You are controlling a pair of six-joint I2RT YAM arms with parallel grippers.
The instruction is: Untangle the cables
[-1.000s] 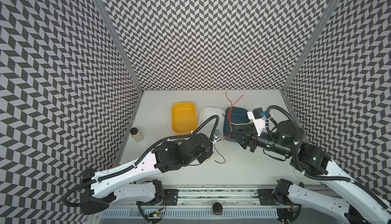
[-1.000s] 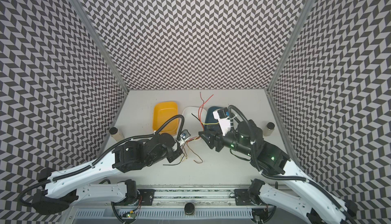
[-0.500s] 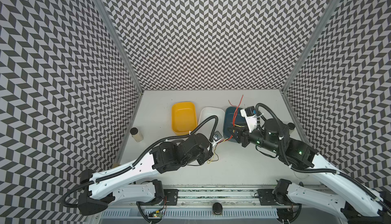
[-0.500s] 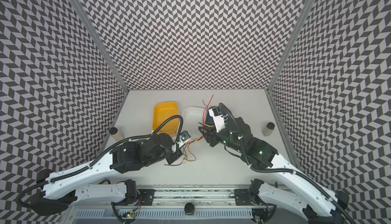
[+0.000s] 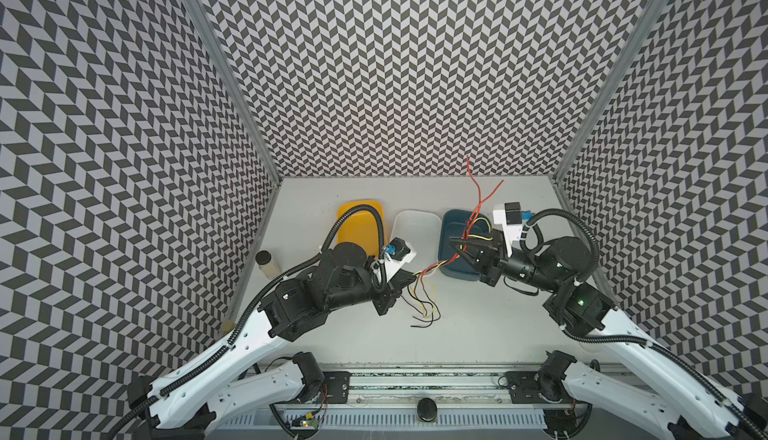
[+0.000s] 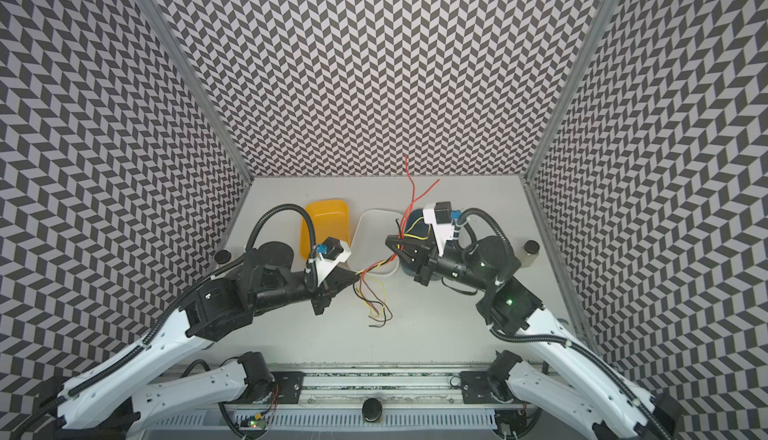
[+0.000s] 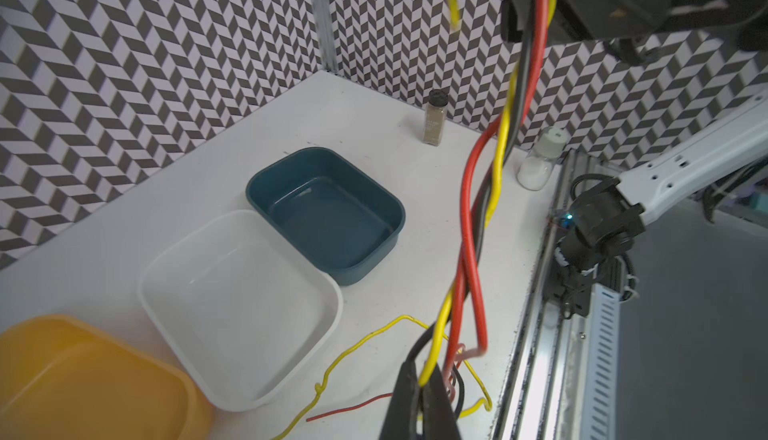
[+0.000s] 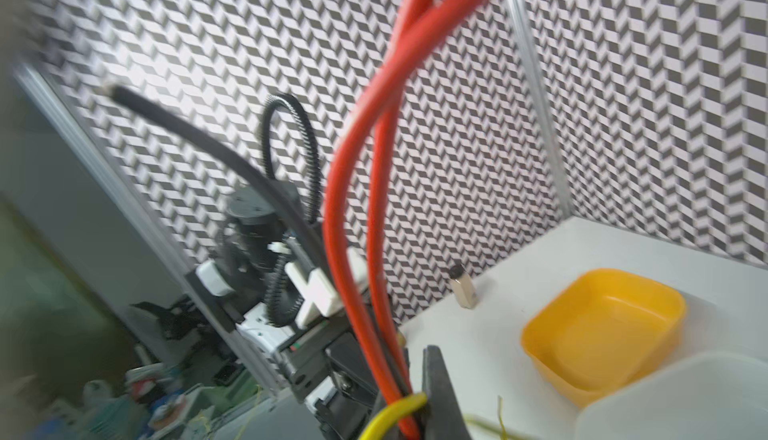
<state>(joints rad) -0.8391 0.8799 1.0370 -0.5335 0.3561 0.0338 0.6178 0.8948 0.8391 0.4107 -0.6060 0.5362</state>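
- Hanging in mid-air between the two arms are the cables point(image 5: 437, 264), a twisted bunch of red, yellow and black wire. It's pulled from one gripper to the other, just in front of the white and blue tubs.
- The left gripper point(image 5: 410, 279) is clamped on the lower end of the bunch. Its wrist view shows the fingers point(image 7: 405, 396) pinched together, with yellow and red wire coming out between them.
- The right gripper point(image 5: 456, 247) is closed on the upper end, over the blue tub's near edge. Its wrist view is pretty blurry, but the red and yellow wires run straight in between the tips.
- Past the right gripper, two red ends point(image 5: 478, 193) poke up toward the back wall.
- Under the left gripper, loose yellow, black and red tails point(image 5: 424, 309) droop onto the table point(image 5: 478, 334).
- Three tubs sit in a row at the back: yellow tub point(image 5: 357, 226), white tub point(image 5: 415, 230), blue tub point(image 5: 451, 226), the last two touching.
- A small jar point(image 5: 266, 262) stands by the left wall, and another jar point(image 6: 530, 253) by the right wall.
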